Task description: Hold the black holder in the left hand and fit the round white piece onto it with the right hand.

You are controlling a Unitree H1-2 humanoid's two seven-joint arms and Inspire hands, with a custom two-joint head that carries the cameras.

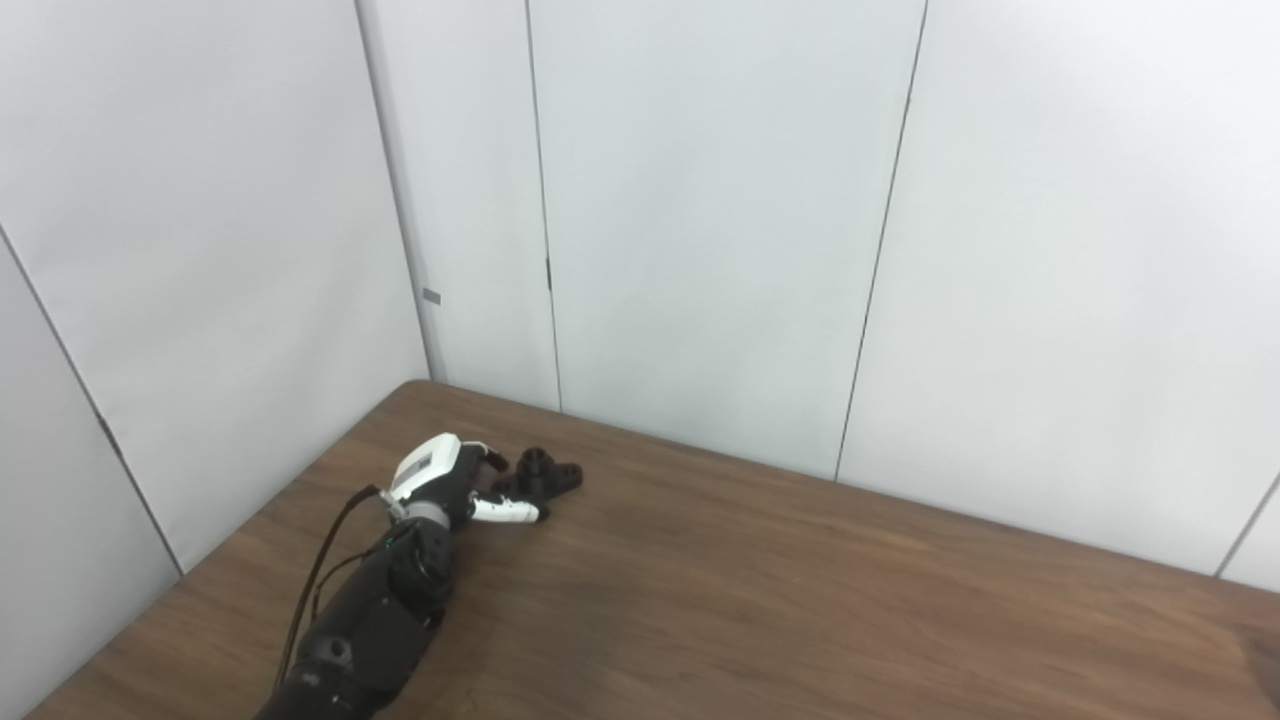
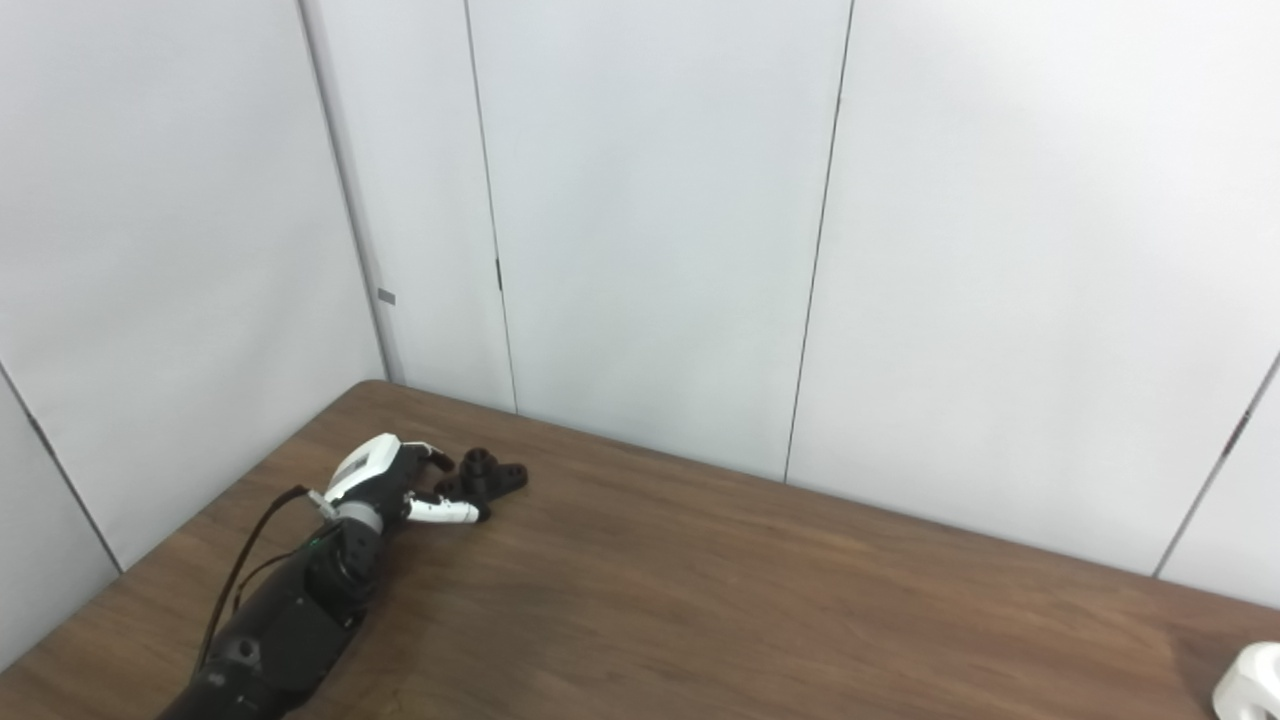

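Note:
The black holder [image 1: 548, 474] lies on the brown table [image 1: 800, 600] near its far left corner. My left hand [image 1: 440, 480] rests just left of the holder with its fingers apart. One finger reaches along the holder's far side and the thumb [image 1: 508, 512] along its near side. I cannot tell whether they touch it. The round white piece [image 2: 1252, 683] shows only in the right eye view, cut off by the bottom right corner. My right hand is out of both views.
White wall panels [image 1: 700, 220] stand close behind the table's far edge and along its left edge. A wide stretch of brown tabletop lies between the holder and the white piece.

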